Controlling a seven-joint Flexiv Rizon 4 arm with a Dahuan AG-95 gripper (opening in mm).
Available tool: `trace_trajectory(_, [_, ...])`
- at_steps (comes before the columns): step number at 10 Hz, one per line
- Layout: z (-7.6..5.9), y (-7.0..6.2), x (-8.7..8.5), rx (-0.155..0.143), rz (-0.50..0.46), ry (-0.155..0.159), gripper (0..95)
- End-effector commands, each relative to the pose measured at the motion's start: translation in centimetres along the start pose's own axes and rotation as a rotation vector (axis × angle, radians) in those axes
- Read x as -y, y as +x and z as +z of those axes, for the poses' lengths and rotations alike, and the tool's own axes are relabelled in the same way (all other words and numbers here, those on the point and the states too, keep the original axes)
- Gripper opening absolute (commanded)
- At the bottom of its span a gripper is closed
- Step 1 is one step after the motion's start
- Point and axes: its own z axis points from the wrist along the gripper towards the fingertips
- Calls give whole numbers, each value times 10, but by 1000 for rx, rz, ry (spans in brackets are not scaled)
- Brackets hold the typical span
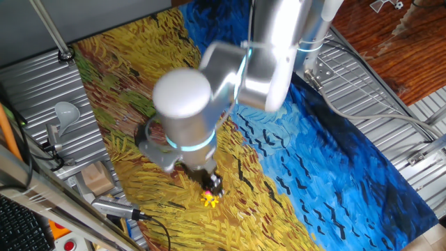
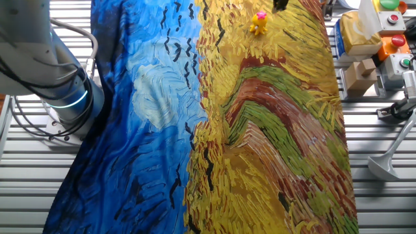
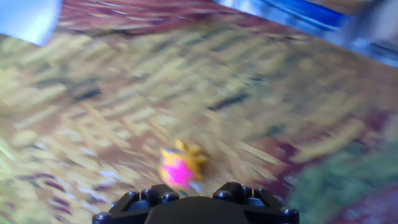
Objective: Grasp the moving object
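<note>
The moving object (image 1: 210,200) is a tiny toy with a pink top and yellow spiky legs. It stands on the yellow part of the painted cloth (image 1: 139,84) near its front edge. My gripper (image 1: 212,184) hovers just above and behind it, not touching it. In the other fixed view the toy (image 2: 259,22) is at the top, with the gripper (image 2: 281,4) just to its right at the frame edge. In the blurred hand view the toy (image 3: 179,167) lies just ahead of the gripper (image 3: 196,194). The two black jaw parts stand apart with nothing between them.
A metal ribbed table (image 1: 42,90) surrounds the cloth. A wooden block (image 1: 97,178), a grey tool (image 1: 64,115) and cables lie at the left edge. Boxes with buttons (image 2: 390,32) and a yellow-white bag (image 2: 357,32) stand near the toy's side of the cloth.
</note>
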Motion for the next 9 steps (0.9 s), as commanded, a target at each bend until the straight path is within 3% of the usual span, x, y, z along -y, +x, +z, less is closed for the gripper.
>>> trace_trajectory(1, [7,0,3,12,-2,26,760])
trace_trajectory(9, [43,3,4,4,-21,20,760])
